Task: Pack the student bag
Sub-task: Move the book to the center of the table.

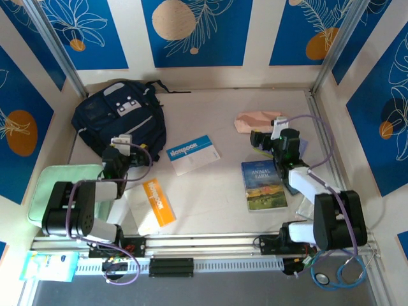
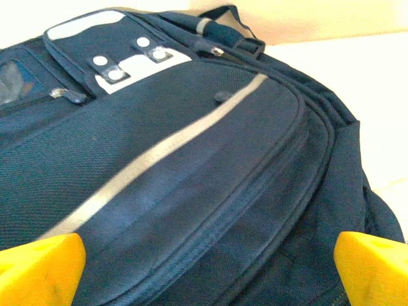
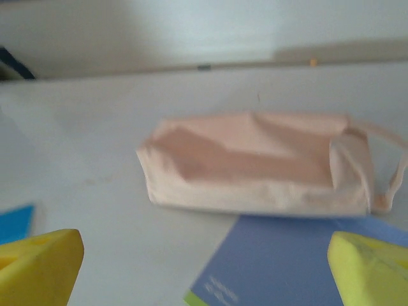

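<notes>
Two grippers, both spread wide and empty. We see the left gripper (image 1: 122, 141) hovering at the near edge of the student bag (image 1: 102, 118), which lies flat at the table's (image 1: 217, 191) far left corner; the right gripper (image 1: 257, 138) faces a pink pouch (image 1: 255, 121) just beyond it.

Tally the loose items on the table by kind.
Student bag: 1
Pink pouch: 1
Notebooks: 2, blue notebook and orange notebook
Books: 2, Animal Farm book and violet-blue booklet
Green case: 1
Clear-white packet: 1
Total: 8
</notes>
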Action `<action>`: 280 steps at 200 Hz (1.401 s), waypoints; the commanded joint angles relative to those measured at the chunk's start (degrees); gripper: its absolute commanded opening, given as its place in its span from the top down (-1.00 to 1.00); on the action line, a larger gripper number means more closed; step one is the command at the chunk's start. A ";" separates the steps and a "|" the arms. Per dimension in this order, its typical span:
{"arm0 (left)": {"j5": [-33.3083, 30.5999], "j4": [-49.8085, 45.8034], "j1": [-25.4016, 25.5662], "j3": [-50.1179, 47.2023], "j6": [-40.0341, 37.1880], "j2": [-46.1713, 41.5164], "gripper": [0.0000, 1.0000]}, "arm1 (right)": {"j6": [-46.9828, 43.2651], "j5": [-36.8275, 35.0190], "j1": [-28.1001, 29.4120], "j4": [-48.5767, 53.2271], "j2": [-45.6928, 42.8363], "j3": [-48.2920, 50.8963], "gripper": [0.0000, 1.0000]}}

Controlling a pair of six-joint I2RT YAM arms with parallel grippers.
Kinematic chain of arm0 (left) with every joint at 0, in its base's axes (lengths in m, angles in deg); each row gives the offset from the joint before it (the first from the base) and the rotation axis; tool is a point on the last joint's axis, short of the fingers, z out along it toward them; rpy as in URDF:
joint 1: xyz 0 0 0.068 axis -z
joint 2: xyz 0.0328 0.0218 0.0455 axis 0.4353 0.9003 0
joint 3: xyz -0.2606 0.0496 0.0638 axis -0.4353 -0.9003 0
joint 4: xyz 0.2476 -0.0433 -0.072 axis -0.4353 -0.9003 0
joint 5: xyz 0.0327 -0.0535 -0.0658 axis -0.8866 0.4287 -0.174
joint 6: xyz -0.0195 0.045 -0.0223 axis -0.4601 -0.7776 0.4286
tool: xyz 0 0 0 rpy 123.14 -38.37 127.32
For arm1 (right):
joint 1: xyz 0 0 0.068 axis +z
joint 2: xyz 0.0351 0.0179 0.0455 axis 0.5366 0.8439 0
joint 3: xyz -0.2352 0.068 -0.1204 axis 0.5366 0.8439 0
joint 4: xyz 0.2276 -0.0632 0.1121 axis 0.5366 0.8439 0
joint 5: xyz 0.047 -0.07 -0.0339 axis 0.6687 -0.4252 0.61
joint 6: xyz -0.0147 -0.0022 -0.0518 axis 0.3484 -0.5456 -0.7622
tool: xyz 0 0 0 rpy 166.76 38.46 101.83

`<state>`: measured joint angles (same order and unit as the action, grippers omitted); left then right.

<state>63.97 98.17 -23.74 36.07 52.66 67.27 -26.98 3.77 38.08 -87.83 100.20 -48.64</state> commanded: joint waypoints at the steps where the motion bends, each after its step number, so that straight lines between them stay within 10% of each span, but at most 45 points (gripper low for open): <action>1: -3.59 -10.50 0.52 4.24 1.12 -5.82 -1.00 | 8.34 -0.70 0.77 18.68 -2.37 -7.29 -0.98; 39: -6.25 -45.22 0.74 21.20 13.12 -12.35 -0.99 | 17.73 11.98 3.96 29.44 -0.15 -15.44 -0.98; 103: 11.93 -56.88 1.16 30.59 24.87 -6.85 -1.00 | 28.86 18.92 23.07 33.92 24.35 -34.07 -0.98; 168: 12.63 -63.96 1.89 39.17 24.79 2.49 -1.00 | 34.16 21.56 30.82 38.54 45.24 -52.59 -0.89; 227: 13.76 -67.84 3.68 54.09 24.08 19.25 -0.95 | 31.85 17.41 30.76 41.09 47.76 -49.83 -0.87; 280: 1.46 -72.63 4.26 66.10 22.76 30.82 -0.96 | 32.11 14.70 31.24 40.62 39.66 -34.26 -0.85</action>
<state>72.47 29.95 -19.61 96.94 76.48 94.50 5.08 21.02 69.09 -52.57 142.80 -90.33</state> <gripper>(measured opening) 0.981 0.932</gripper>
